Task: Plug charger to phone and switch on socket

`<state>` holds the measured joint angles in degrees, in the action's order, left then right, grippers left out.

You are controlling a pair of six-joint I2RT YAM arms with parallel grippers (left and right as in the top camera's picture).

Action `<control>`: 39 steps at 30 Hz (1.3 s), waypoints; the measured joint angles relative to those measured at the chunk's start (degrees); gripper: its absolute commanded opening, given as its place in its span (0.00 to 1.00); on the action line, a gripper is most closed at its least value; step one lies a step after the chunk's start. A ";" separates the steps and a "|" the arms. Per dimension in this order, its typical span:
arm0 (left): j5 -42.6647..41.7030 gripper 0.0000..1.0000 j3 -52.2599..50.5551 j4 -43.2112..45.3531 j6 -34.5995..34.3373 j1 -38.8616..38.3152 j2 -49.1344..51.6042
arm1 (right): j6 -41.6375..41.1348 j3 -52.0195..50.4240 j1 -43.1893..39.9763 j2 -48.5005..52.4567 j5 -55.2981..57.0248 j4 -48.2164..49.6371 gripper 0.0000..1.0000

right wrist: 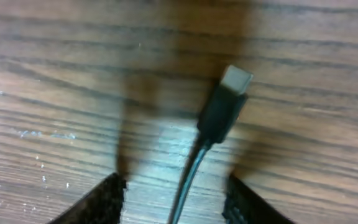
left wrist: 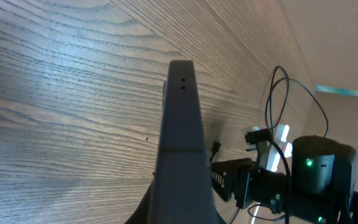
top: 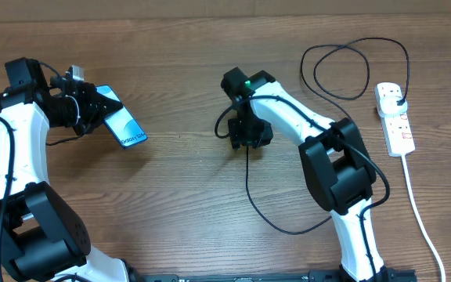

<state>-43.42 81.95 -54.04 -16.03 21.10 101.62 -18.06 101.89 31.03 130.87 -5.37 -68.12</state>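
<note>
Brown wood-grain counter [top: 178, 227] lies under both my arms; my left gripper [top: 102, 111] is clamped on the phone [top: 125, 127], which juts out toward the middle with its lit blue screen facing up; in the left wrist view the phone shows edge-on, rising up the middle of the frame. My right gripper [top: 249, 135] hangs near the counter's middle, well apart from the phone; its fingers [right wrist: 107, 199] stand apart, with the charger [right wrist: 219, 115] running between them and touching neither; its pale tip [right wrist: 236, 78] points away from me; whether the tip rests on the wood I cannot tell. In the overhead view the charger loops back toward me, then away to the right; there its plug [top: 398, 98] sits on the far end of the white socket [top: 400, 133], at the counter's right side.
</note>
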 measured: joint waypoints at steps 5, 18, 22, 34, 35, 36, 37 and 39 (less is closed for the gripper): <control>0.02 0.04 0.00 -0.02 0.00 0.00 0.00 | -0.20 0.11 -0.98 -0.11 -0.98 0.61 0.55; 0.22 0.04 0.00 0.00 0.00 0.00 0.00 | -4.42 -1.36 -1.27 -0.63 2.97 4.92 0.17; 0.20 0.04 0.00 0.00 0.00 0.00 0.00 | -4.42 -1.36 -1.31 -0.63 2.43 5.16 0.17; -2.82 0.04 0.00 0.76 0.20 0.00 0.00 | -3.23 -1.40 -1.62 -0.74 -2.08 4.57 0.04; -4.74 0.04 0.00 1.77 0.90 0.00 0.00 | -1.90 -1.55 -1.77 -0.74 -4.28 4.42 0.04; -6.47 0.04 0.00 2.43 1.51 0.00 0.00 | -0.31 -1.75 -1.97 -0.85 -6.78 4.59 0.04; -8.87 0.04 -0.02 3.32 1.99 0.00 0.00 | 1.11 -2.01 -2.23 -1.09 -9.31 4.79 0.04; -14.36 0.04 -0.02 5.42 3.04 0.00 0.00 | 5.51 -2.75 -3.67 -3.41 -17.38 4.39 0.04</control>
<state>-57.78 81.93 -48.62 -12.99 21.10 101.62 -12.56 99.13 27.35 127.46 -22.74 -63.72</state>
